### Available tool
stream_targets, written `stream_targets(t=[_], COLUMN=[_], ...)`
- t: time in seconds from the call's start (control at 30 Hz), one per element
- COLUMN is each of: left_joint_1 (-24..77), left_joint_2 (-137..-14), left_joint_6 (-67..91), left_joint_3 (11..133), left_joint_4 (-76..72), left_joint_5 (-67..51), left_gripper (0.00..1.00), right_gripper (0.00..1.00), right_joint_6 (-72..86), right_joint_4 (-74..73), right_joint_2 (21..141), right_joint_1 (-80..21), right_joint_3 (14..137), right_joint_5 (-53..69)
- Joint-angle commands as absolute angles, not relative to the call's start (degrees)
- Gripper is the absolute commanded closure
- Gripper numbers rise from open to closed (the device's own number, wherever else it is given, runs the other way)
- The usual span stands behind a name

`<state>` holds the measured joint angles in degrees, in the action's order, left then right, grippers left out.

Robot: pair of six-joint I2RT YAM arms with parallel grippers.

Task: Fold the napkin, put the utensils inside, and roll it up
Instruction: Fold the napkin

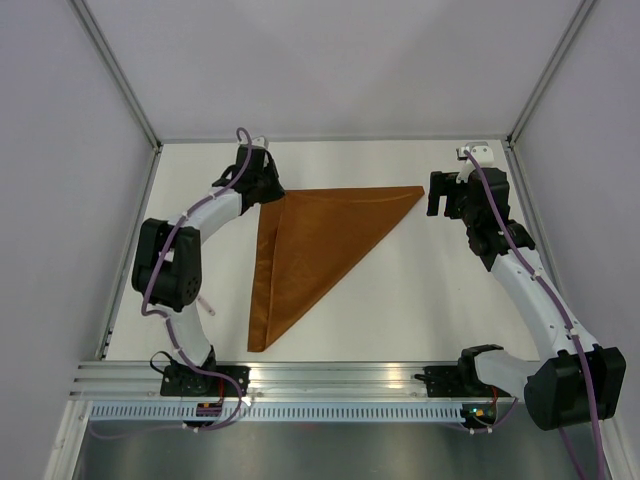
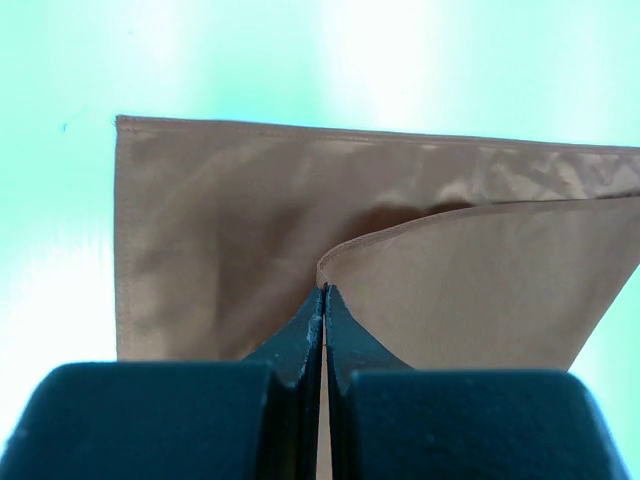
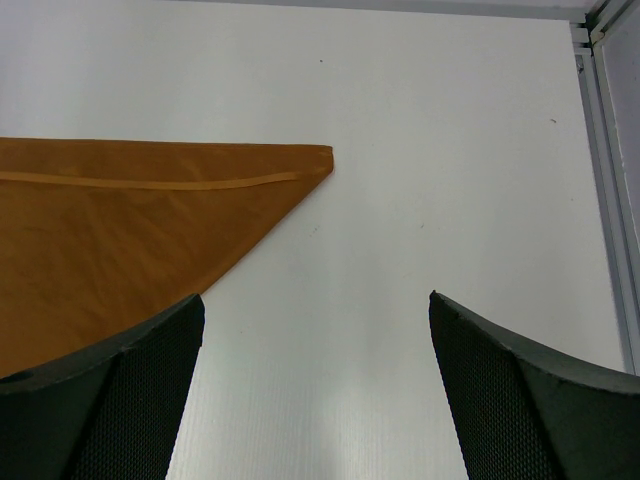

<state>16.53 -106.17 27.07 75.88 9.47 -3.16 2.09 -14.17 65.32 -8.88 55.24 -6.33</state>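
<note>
The rust-orange napkin lies on the white table, folded into a triangle whose long point reaches toward the near edge. My left gripper is at its far left corner. In the left wrist view the left gripper is shut on the raised corner of the napkin's upper layer, with the lower layer flat beneath. My right gripper is open and empty just right of the napkin's far right tip. In the right wrist view the right gripper is over bare table beside the napkin. A utensil is partly in view beside the left arm.
A metal rail runs along the near edge with both arm bases on it. Grey walls and frame posts enclose the table on three sides. A metal edge strip lies close to the right gripper.
</note>
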Motion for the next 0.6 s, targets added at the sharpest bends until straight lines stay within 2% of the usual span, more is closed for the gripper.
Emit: stream_targets(t=[0.0,0.57], left_joint_1=[15.82,12.31], left_joint_2=[-107.40,-110.74], left_joint_6=[24.43,22.94], left_joint_3=[79.27,84.99], left_joint_4=[10.98,13.97], left_joint_5=[-3.96,-4.39], left_gripper=[0.98,0.98], right_gripper=[0.02,0.02], right_joint_6=[1.58,1.41], right_joint_4=[-13.62,-13.54], right_joint_2=[64.60,65.13], right_joint_1=[-9.14,-9.14], right_joint_3=[56.60,56.51], right_joint_5=[-7.21,-7.29])
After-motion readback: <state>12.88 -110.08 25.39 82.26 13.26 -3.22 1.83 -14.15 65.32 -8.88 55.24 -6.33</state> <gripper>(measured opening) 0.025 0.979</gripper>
